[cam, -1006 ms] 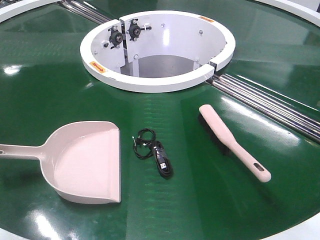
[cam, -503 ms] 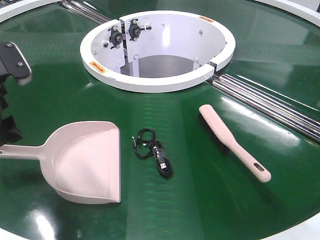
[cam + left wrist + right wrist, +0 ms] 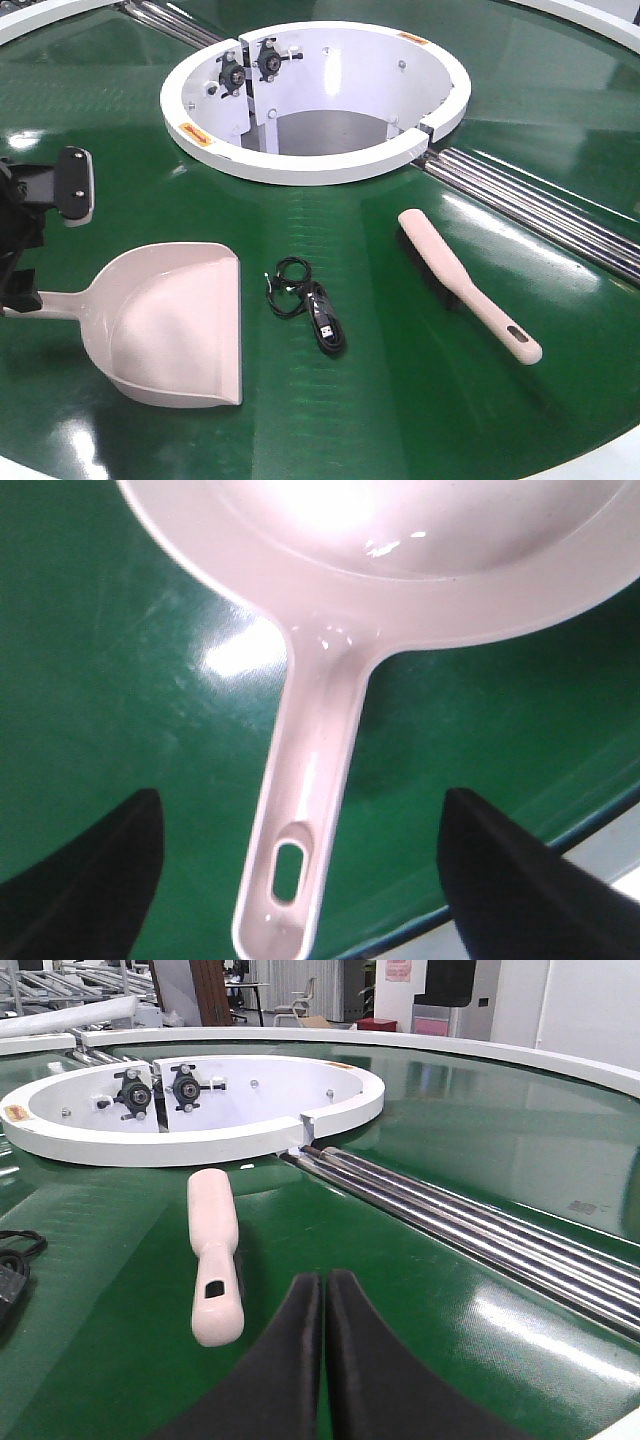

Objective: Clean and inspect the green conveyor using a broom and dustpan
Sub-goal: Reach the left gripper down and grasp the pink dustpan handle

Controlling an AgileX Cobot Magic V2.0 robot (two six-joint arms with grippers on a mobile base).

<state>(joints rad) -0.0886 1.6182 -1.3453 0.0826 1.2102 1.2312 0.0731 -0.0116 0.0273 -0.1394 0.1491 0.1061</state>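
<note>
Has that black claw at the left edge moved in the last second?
Yes. The left end effector came in from the left edge and dropped away from the white ring, toward the dustpan; it is now still above its handle, open.

No writing can be read anywhere: two small orange stickers (image 3: 195, 133) on the green conveyor's (image 3: 400, 400) white ring (image 3: 300, 166), at about eight and one o'clock, are illegible.

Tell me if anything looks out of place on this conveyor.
Yes: a coiled black USB cable lies loose on the green conveyor, between the dustpan and the broom. It is no cleaning tool; likely stray debris.
</note>
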